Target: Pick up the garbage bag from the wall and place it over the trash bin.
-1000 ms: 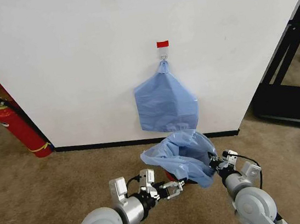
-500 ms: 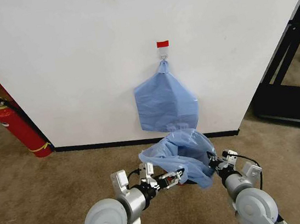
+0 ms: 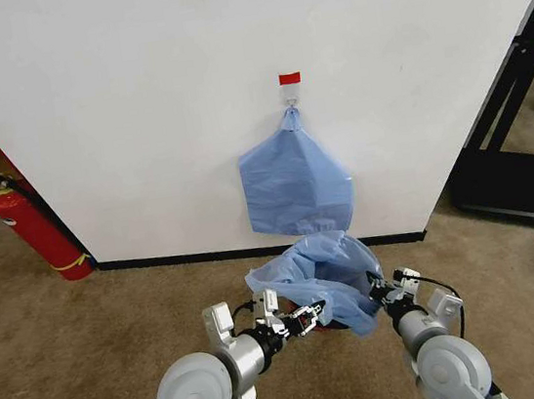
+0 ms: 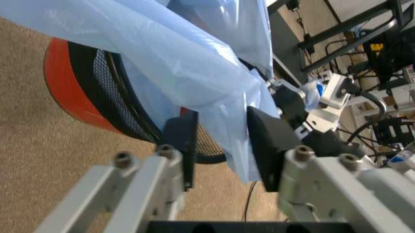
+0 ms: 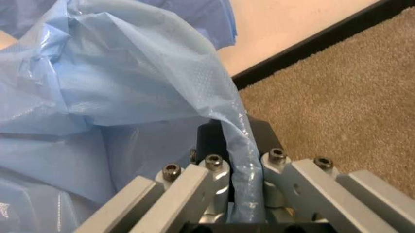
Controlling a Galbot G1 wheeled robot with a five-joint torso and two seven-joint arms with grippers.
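The garbage bag (image 3: 319,276) is found draped loosely over the trash bin (image 4: 97,92), which stands on the brown carpet (image 3: 87,331) close to the black baseboard (image 3: 186,259) of the wall (image 3: 136,99). The bin is largely covered by the bag in the head view; in the left wrist view its black mesh wall and red base are exposed below the hanging plastic.

The right gripper (image 5: 241,184) is located at the bag's right side, and its fingers (image 5: 211,177) are clamped on a gathered fold of the bag's edge, the plastic being pinched between them.

The left gripper (image 4: 220,145) is positioned at the bag's front left side, just beside the bin. Its fingers (image 4: 182,141) are spread apart, with a hanging fold of the bag lying in the gap between them; whether the plastic is touched by either pad cannot be determined.

A flat bundle of blue bags (image 3: 296,184) is seen hung from the red-and-white hook tag (image 3: 290,79) on the wall, directly above the bin. A red fire extinguisher (image 3: 35,235) is noted at the wall's left end, well apart from the bin.
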